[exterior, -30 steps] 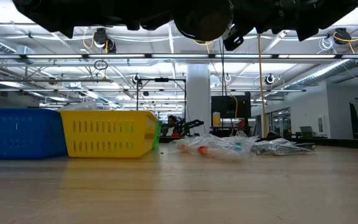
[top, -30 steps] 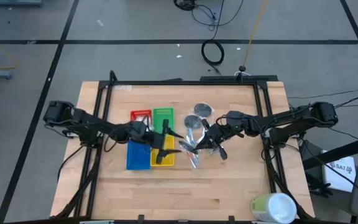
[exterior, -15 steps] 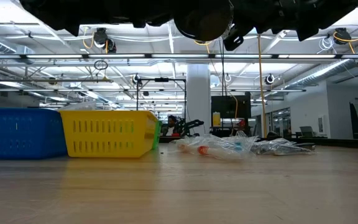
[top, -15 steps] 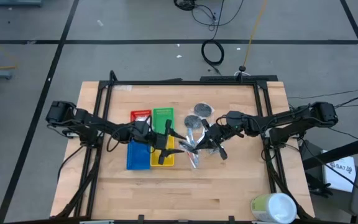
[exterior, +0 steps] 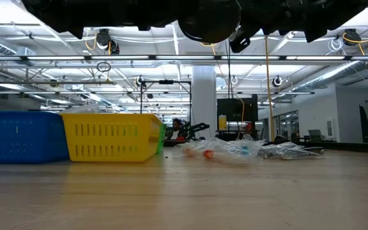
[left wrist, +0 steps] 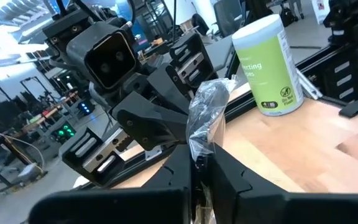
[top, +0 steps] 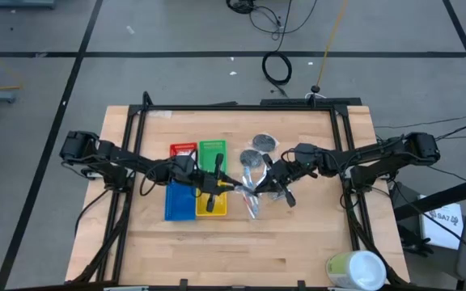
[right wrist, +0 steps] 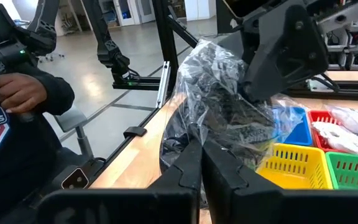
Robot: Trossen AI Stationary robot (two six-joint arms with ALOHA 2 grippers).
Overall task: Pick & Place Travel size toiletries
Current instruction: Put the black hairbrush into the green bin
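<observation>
Low view, nearest first: bare wooden table (exterior: 184,198); beyond it the blue tray (exterior: 19,135) and yellow tray (exterior: 112,136) standing side by side; to their right a loose heap of travel size toiletries (exterior: 235,151) in clear wrap lying on the boards; both arms pass overhead as dark shapes.

High view: four trays grouped left of centre, the red tray (top: 183,151) and green tray (top: 212,149) behind the blue and yellow ones; two dark grey discs (top: 264,144) lie behind the heap, near the table's middle.

Left gripper (top: 235,185) reaches over the yellow tray toward the heap; left wrist view shows its fingers (left wrist: 225,171) closed together on a crinkled clear packet (left wrist: 207,118) raised off the table.

Right gripper (top: 259,179) meets it from the opposite side; right wrist view shows its jaws pinched shut on the same clear-wrapped bundle, held above the heap.

Near right corner: large green and white cylinder (top: 354,269) upright at the table's edge; a seated person (right wrist: 17,118) beyond the table.
</observation>
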